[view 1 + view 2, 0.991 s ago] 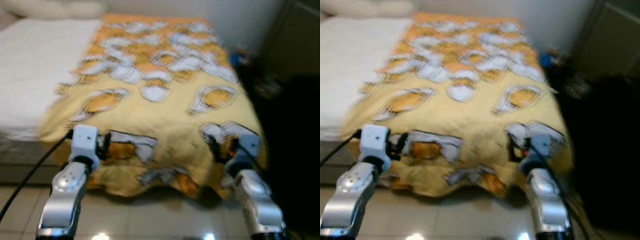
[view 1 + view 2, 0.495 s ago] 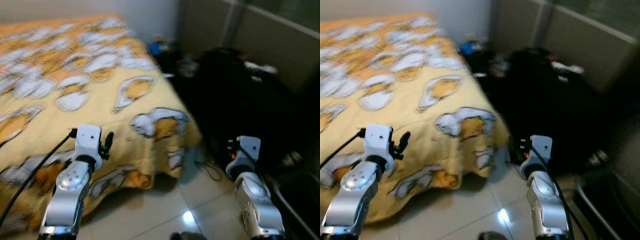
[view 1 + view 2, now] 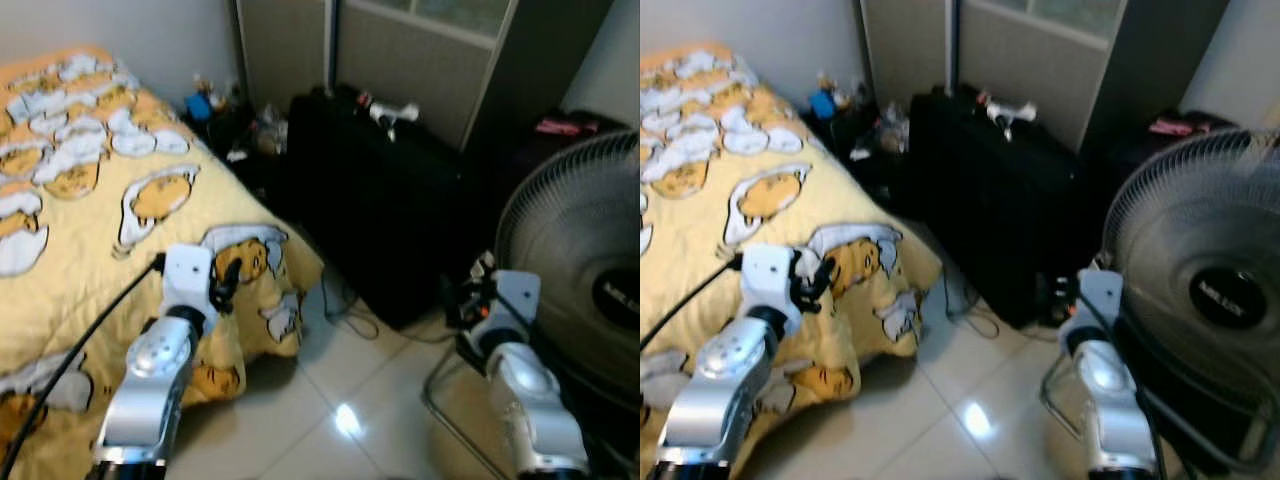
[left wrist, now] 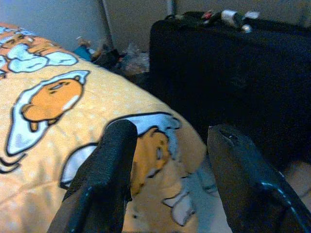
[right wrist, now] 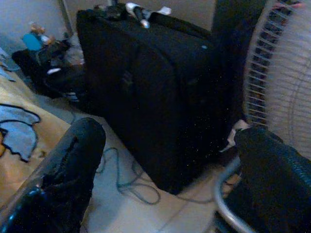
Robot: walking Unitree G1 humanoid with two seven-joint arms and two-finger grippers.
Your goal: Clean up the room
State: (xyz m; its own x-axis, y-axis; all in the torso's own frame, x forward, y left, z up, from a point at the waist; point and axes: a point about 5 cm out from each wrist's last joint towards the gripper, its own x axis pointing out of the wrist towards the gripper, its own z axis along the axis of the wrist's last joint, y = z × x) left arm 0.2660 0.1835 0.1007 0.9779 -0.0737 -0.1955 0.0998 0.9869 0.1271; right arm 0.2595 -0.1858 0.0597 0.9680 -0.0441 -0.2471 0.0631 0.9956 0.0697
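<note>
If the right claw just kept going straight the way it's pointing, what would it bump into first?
Most likely the black suitcase: the right gripper, fingers spread wide and empty, looks straight at its side across bare floor. The standing fan sits close beside that line, so depth leaves some doubt.

Bed: covered by yellow egg-print blanket, edge hanging over the corner toward floor | Floor: glossy pale tiles; black suitcase standing upright; fan on metal base beside it; loose cable near suitcase; small clutter along wall
</note>
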